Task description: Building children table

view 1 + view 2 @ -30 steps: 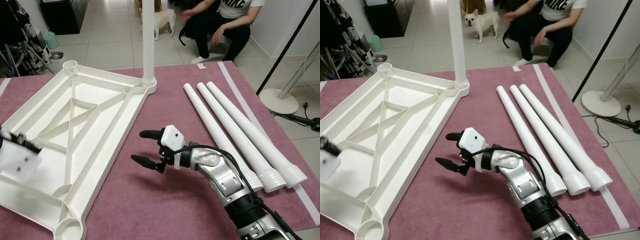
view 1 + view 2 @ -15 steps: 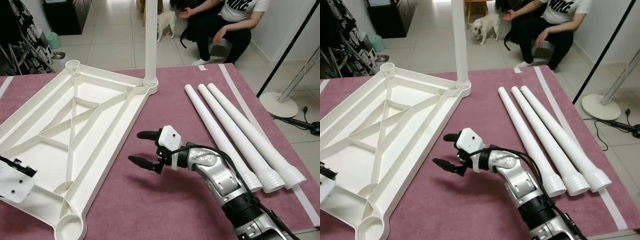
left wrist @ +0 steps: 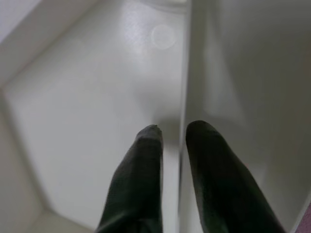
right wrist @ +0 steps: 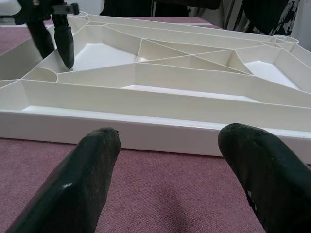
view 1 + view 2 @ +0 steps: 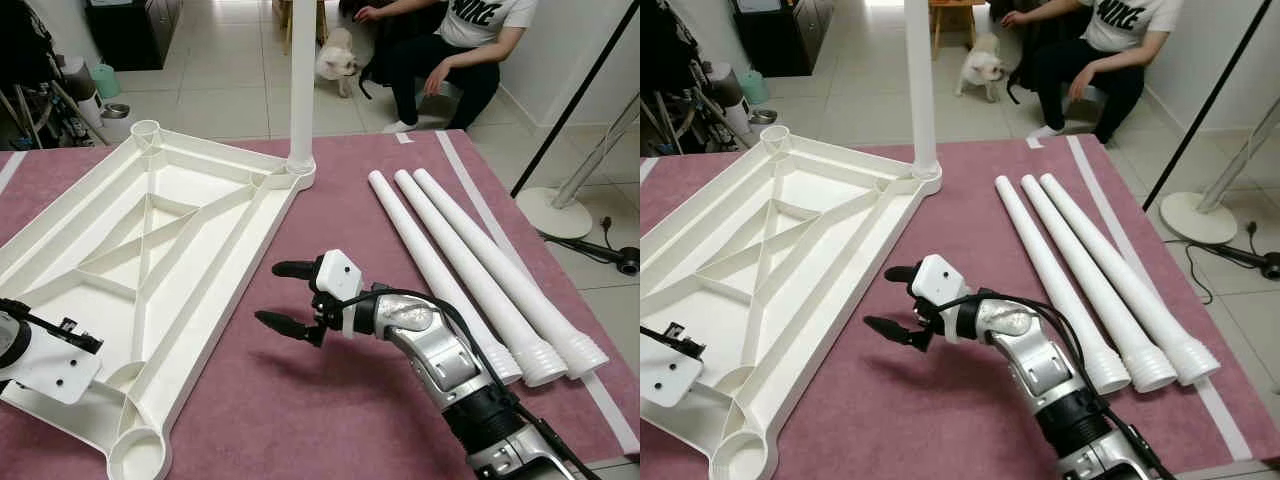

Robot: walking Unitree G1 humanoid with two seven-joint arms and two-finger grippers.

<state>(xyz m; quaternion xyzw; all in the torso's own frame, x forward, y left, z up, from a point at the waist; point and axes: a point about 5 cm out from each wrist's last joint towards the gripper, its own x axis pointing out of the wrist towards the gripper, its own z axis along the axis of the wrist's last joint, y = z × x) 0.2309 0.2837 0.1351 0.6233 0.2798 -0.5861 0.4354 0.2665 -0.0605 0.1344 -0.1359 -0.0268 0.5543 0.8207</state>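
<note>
One leg is in; three more wait for you to fit them.

Your right gripper (image 5: 284, 297) hovers over the pink mat (image 5: 330, 200) with its fingers spread wide and empty, pointing at the near rim of the upturned tabletop (image 5: 160, 240). The loose legs (image 5: 470, 270) lie side by side behind that gripper's wrist, on its far side from the tabletop, so you will likely need to swing back and close on one. Your left gripper (image 3: 170, 133) sits nearly closed astride a thin rib inside the tabletop, seemingly steadying it. The fitted leg (image 5: 302, 90) stands upright at the far corner.
</note>
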